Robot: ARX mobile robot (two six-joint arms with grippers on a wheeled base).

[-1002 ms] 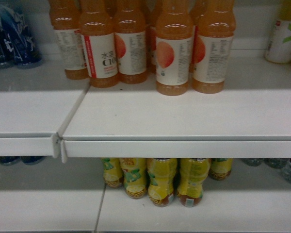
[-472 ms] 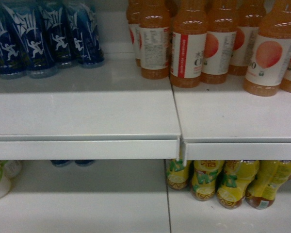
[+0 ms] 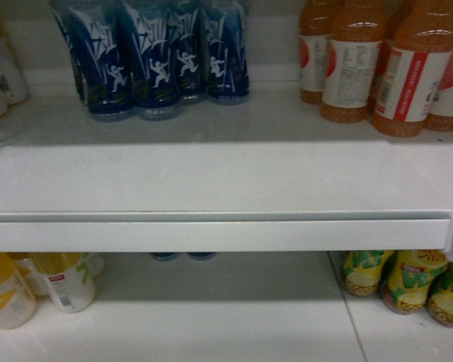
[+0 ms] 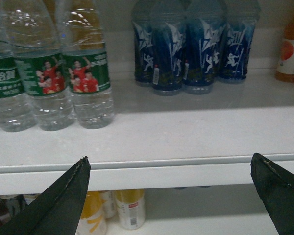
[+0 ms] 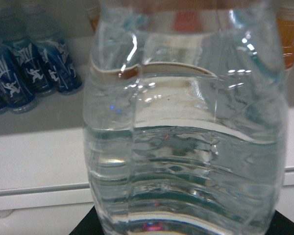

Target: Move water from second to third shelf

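A clear ribbed water bottle point(image 5: 186, 137) fills the right wrist view, standing upright between the dark fingers point(image 5: 89, 227) of my right gripper point(image 5: 185, 226), which is shut on it. Its green label and cap are not visible there. In the left wrist view, more water bottles point(image 4: 88, 83) with green labels and red-shirted figures stand at the left of a white shelf point(image 4: 186, 132). My left gripper point(image 4: 170, 161) hangs open in front of that shelf's front edge, holding nothing. Neither gripper shows in the head view.
Blue bottles point(image 3: 158, 64) stand at the back of the white shelf point(image 3: 226, 181), with orange juice bottles point(image 3: 377, 68) to their right. On the shelf below are yellow bottles point(image 3: 408, 283) at the right and white-and-yellow bottles point(image 3: 30, 286) at the left.
The head view has swung leftwards along the shelves. The orange bottles slid from the middle to the right edge, and the blue bottles came to the centre.
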